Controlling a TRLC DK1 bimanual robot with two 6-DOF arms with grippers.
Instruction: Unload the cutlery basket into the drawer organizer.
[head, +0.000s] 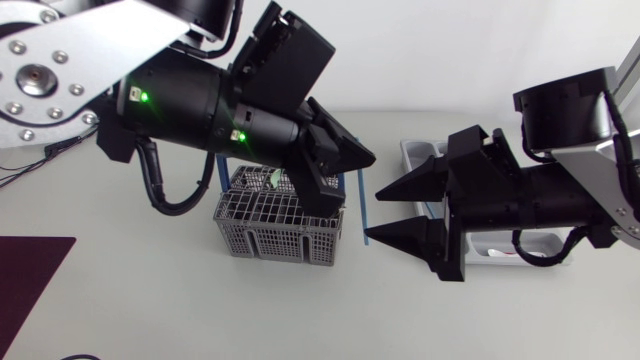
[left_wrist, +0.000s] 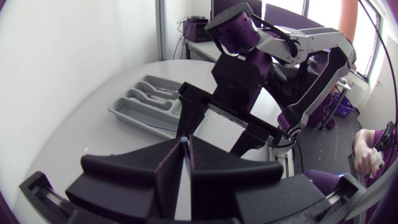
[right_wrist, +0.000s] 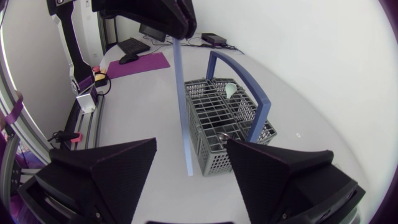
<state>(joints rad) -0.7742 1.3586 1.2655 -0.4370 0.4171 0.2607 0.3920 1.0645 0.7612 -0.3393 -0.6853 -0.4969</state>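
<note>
The left pincer pinches a thin pale-blue stick hanging upright beside the grey, blue-handled cutlery basket; the right pincer gapes wide.

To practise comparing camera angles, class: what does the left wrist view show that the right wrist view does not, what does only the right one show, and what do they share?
Only the left wrist view: the drawer organizer with cutlery lying in its compartments. Only the right wrist view: the cutlery basket with its blue handle, a pale spoon standing in it, and a purple mat beyond. Both: the thin blue stick hanging from the shut left tool, with the open right tool facing it.
</note>
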